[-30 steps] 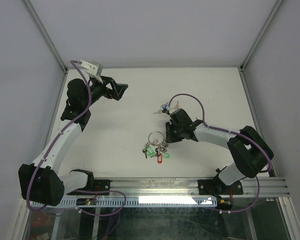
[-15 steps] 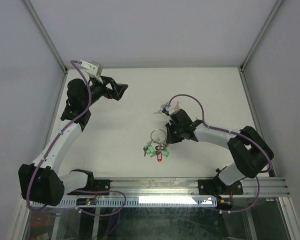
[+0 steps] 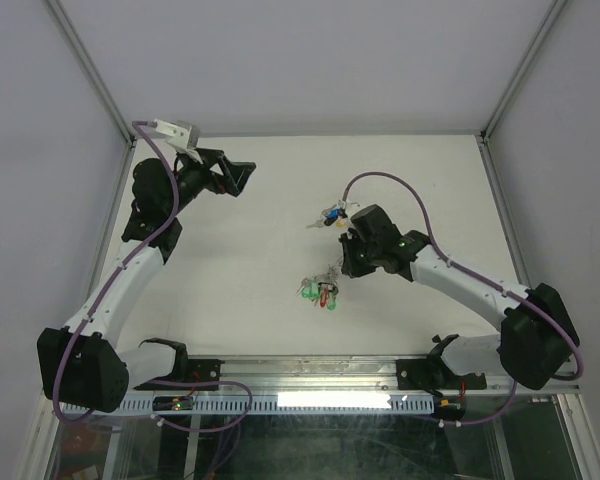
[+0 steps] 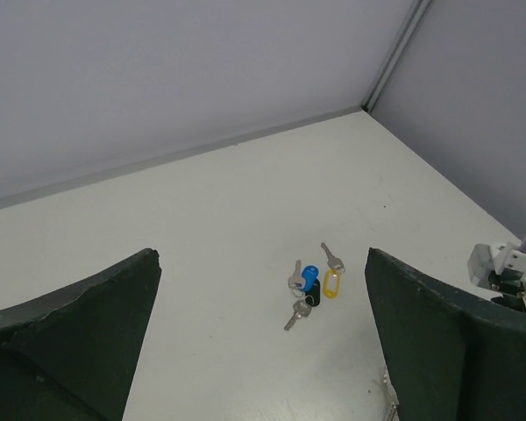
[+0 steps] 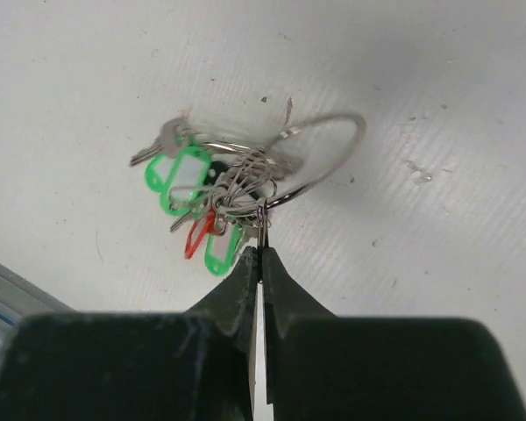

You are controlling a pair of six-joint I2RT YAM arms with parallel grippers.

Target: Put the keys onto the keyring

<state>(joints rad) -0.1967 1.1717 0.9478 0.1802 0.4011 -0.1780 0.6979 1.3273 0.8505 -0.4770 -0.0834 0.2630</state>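
The keyring (image 5: 337, 151) is a thin silver wire ring with green, red and dark tagged keys bunched on it. My right gripper (image 5: 261, 253) is shut on a small wire loop of that bunch. In the top view the bunch (image 3: 322, 290) sits just left of and below my right gripper (image 3: 348, 262). The loose keys (image 3: 332, 214), with blue (image 4: 309, 274) and yellow (image 4: 332, 283) heads, lie on the table behind the right gripper. My left gripper (image 3: 242, 172) is open and empty, held high at the far left, its fingers (image 4: 70, 338) framing the loose keys from afar.
The white table (image 3: 250, 260) is walled by grey panels with metal corner posts (image 3: 90, 75). A purple cable (image 3: 380, 180) loops over the right arm. The arm bases and a metal rail (image 3: 380, 375) run along the near edge.
My right arm has risen and drawn back to the right with the keyring pinched. The bunch, spread flat before, is now gathered into a tight cluster. My left gripper stayed still.
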